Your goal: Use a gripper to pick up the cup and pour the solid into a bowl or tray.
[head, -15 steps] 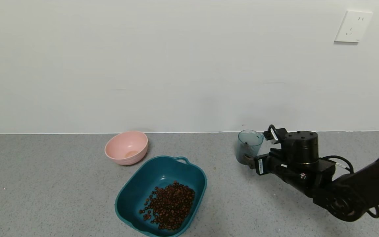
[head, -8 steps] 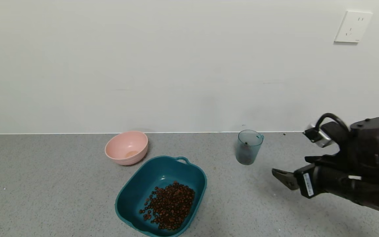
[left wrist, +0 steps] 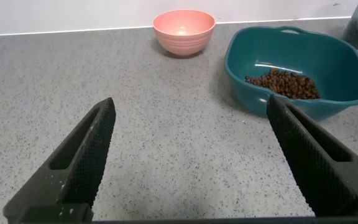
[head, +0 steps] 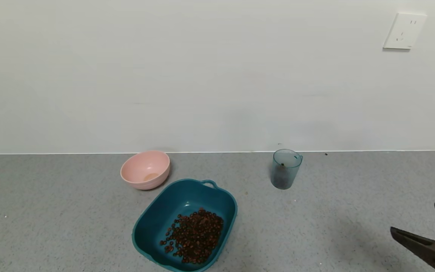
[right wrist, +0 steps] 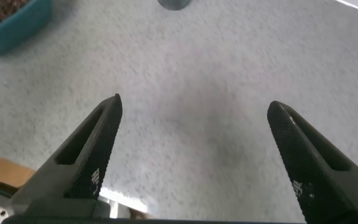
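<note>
A grey speckled counter (head: 315, 226) runs along a white wall. The cup (head: 286, 168) stands upright near the wall, its small handle toward the right, well apart from the right gripper (head: 434, 223), whose fingers are spread and hold nothing. The basin (head: 153, 223) holds the beans (head: 195, 236). The pink bowl (head: 145, 169) sits just behind it. The left gripper (left wrist: 191, 155) is spread wide, empty.

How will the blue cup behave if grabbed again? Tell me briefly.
The cup looks like thin ribbed plastic, nearly empty, so probably light and easily tipped by a nudge. Its walls may flex under a hard squeeze. The ribs should limit slipping.
</note>
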